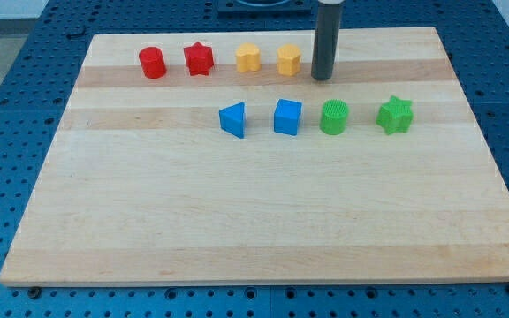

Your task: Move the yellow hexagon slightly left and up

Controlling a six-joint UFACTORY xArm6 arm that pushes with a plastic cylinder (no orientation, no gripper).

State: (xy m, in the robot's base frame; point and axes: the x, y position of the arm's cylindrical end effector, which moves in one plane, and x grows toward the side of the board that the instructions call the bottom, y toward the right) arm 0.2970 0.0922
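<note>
The rod stands upright, entering from the view's top, with my tip [322,78] set down at its lower end.

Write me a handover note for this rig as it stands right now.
My tip: down on the board, just to the view's right of the yellow hexagon, small gap, not clearly touching.
Hexagon: top row, right of the other yellow block.
Done: tip placed on the hexagon's right side; no sign that the push has begun.
Left: nudge it slightly left and up, without hitting the yellow neighbour.
</note>
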